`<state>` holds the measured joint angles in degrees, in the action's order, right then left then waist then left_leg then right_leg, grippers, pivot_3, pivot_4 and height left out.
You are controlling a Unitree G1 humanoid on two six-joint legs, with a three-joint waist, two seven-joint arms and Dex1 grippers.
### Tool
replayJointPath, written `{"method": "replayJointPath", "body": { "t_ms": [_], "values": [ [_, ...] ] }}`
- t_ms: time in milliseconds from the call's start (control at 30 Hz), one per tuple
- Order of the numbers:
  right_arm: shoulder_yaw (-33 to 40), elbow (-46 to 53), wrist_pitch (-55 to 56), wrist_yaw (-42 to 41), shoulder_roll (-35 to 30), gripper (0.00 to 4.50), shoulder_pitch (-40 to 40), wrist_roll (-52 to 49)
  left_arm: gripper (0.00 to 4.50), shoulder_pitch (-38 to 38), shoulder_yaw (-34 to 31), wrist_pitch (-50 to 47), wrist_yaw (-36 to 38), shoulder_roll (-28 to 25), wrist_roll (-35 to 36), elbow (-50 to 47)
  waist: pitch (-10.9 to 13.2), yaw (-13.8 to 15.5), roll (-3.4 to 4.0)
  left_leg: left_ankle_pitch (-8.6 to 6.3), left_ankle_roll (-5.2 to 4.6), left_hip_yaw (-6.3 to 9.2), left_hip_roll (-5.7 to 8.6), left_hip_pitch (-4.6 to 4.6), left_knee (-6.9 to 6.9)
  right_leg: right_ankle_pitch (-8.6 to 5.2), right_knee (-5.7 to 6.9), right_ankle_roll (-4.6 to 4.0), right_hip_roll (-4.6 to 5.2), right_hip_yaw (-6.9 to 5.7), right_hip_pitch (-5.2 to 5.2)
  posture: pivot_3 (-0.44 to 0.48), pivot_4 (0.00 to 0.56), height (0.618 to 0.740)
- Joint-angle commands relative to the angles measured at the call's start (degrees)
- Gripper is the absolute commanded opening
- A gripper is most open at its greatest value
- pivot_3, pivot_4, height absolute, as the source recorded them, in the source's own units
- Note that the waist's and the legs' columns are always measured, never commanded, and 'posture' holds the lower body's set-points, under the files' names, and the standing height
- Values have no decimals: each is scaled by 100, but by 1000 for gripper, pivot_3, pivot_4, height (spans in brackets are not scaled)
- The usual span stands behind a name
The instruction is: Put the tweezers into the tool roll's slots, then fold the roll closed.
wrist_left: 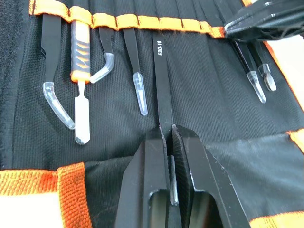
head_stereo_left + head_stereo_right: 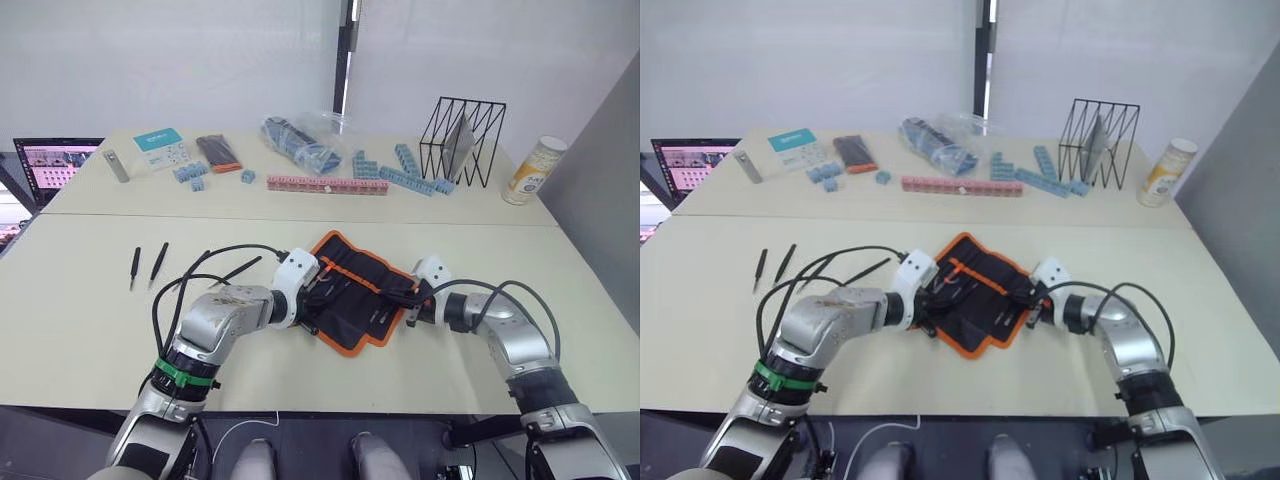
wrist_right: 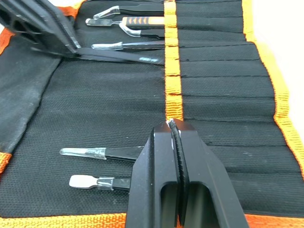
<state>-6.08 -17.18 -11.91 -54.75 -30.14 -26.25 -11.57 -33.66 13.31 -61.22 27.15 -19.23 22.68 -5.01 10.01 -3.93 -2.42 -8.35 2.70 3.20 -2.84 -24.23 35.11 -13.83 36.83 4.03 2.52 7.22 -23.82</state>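
meanwhile the left gripper pinches a black tweezer lying on the open tool roll; opposite, the right gripper presses closed, empty, on its orange band.

Tool roll: matt black woven cloth, orange webbing trim; tweezers smooth black metal, clear plastic tips

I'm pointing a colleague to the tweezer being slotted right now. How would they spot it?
Find the open tool roll with orange trim at the near table's middle, between the two grippers. Along its orange band sit several capped tools; the one wanted is the straight black tweezer clamped in the left gripper. Alone among them, it carries white lettering, ESD-10.
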Motion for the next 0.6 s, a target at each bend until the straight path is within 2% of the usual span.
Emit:
{"method": "replayJointPath", "body": {
  "t_ms": [33, 200, 367, 600],
  "values": [
    [-73, -29, -95, 24, -43, 27, 77, 159, 0, -204, -4, 235, -47, 183, -155, 205, 0, -1, 0, 0, 0, 0, 0, 1, 2, 1, -1, 1, 0, 0, 3, 0, 150, 740],
    [-83, -205, 43, 159, -32, 27, -8, 318, 0, -458, 58, 543, -82, 449, -419, 720, 0, 0, 0, 0, 0, 2, 1, 8, 4, 1, -4, 2, 0, 0, 15, 0, 150, 740],
    [-68, -493, 197, 242, 35, 27, -98, 402, 0, -1009, 148, 1129, -65, 832, -783, 1739, 0, 10, -1, 0, 1, 6, 5, 24, 13, 3, -14, 6, 0, -1, 45, 0, 150, 740],
    [-114, -292, 178, 278, 46, 27, 39, 392, 0, -1387, 214, 1974, 168, 1144, -1163, 2895, -1, 23, 1, -1, 1, 7, 9, 37, 13, 10, -71, 17, 3, 5, 84, 0, 150, 740]
  ]
}}
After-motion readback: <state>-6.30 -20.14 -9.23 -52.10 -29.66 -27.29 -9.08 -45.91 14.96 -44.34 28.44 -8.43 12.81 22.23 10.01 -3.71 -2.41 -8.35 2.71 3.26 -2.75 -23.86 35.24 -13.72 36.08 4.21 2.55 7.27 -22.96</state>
